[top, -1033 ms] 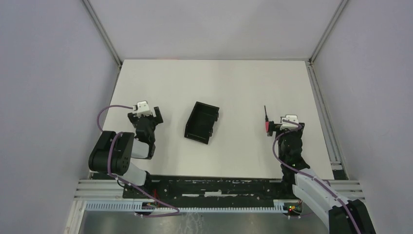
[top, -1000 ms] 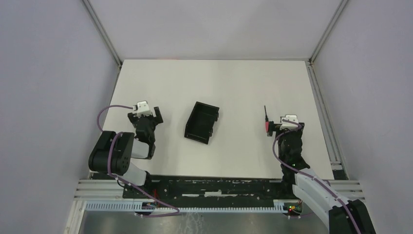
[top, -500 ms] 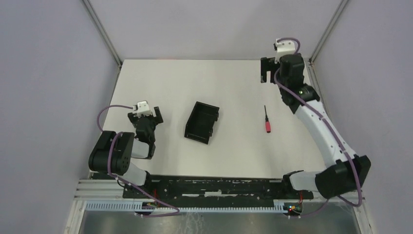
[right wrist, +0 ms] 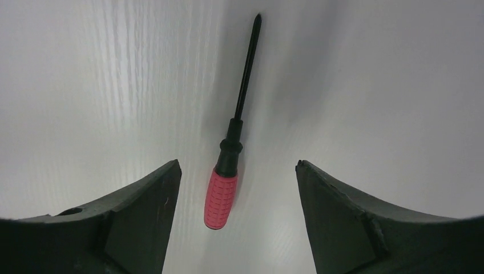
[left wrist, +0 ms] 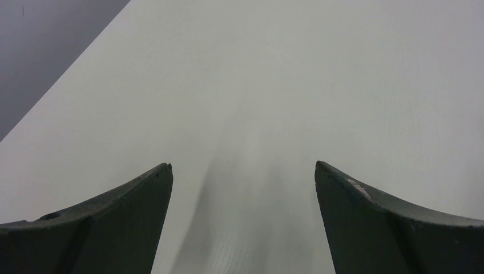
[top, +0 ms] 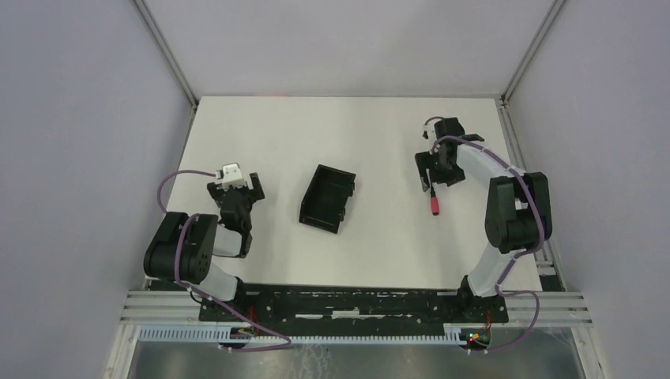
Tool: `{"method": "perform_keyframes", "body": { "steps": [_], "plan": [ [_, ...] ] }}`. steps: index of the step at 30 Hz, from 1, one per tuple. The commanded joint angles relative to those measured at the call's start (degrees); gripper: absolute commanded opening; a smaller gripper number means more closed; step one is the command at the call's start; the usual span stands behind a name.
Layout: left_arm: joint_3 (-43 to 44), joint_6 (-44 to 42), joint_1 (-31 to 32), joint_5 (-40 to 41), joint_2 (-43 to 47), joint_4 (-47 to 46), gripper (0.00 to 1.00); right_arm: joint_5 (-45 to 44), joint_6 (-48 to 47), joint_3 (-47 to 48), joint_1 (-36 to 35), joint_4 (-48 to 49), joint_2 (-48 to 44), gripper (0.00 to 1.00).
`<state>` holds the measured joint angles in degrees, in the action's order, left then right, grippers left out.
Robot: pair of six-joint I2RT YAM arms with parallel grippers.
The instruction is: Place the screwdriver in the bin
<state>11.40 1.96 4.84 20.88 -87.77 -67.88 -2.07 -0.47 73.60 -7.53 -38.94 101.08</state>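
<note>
The screwdriver (top: 434, 207), with a red handle and thin black shaft, lies flat on the white table right of centre. My right gripper (top: 432, 175) hangs open just above its shaft end. In the right wrist view the screwdriver (right wrist: 222, 194) lies between my open right gripper's (right wrist: 237, 166) two fingers, touching neither. The black bin (top: 326, 197) stands open-topped at the table's middle, left of the screwdriver. My left gripper (top: 237, 192) is open and empty at the near left; the left wrist view shows its gripper (left wrist: 242, 166) over bare table.
The white table (top: 348, 134) is walled by grey panels, with metal rails along its left and right edges (top: 521, 158). The right arm's elbow (top: 517, 213) sits right of the screwdriver.
The right arm went from folded near the screwdriver to the far right corner, and now its gripper is down over the screwdriver. Screwdriver, bin and left arm have not moved.
</note>
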Motion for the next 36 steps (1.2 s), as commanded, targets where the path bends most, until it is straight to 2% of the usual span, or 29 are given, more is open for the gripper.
{"method": "perform_keyframes", "body": {
  "steps": [1, 3, 5, 11, 19, 24, 27, 29, 32, 36],
  "plan": [
    [0.7, 2.2, -0.2, 0.4, -0.4, -3.3, 1.0, 1.9, 0.1, -4.6, 0.4, 2.2, 0.6, 0.78],
    [0.7, 2.2, -0.2, 0.4, -0.3, -3.3, 1.0, 3.3, 0.3, -7.3, 0.4, 4.3, 1.3, 0.73],
    [0.8, 2.2, -0.2, 0.5, -0.4, -3.3, 1.0, 3.4, 0.4, -9.0, 0.4, 5.5, 2.4, 0.6],
    [0.7, 2.2, -0.2, 0.5, -0.3, -3.3, 1.0, 3.2, -0.2, -5.2, 0.3, 1.8, 4.0, 0.01],
    [0.7, 2.2, -0.2, 0.5, -0.4, -3.3, 1.0, 1.1, -0.5, 11.7, 0.4, -15.1, -0.8, 0.0],
    [0.7, 2.2, -0.2, 0.5, -0.4, -3.3, 1.0, -0.7, 1.5, 15.0, 0.4, -19.5, -3.2, 0.0],
    [0.7, 2.2, -0.2, 0.5, -0.4, -3.3, 1.0, 4.8, 5.6, 15.2, 0.3, -16.9, -4.1, 0.0],
    [0.7, 2.2, -0.2, 0.5, -0.3, -3.3, 1.0, 10.3, 9.8, 13.9, -1.2, -11.4, -5.1, 0.0],
    [0.7, 2.2, -0.1, 0.5, -0.4, -3.3, 1.0, 13.8, 17.0, 11.2, -9.2, -0.4, -7.0, 0.0],
    [0.7, 2.2, -0.2, 0.5, -0.4, -3.3, 1.0, 13.5, 24.8, 11.4, -21.0, 10.5, -6.1, 0.0]
  ]
}}
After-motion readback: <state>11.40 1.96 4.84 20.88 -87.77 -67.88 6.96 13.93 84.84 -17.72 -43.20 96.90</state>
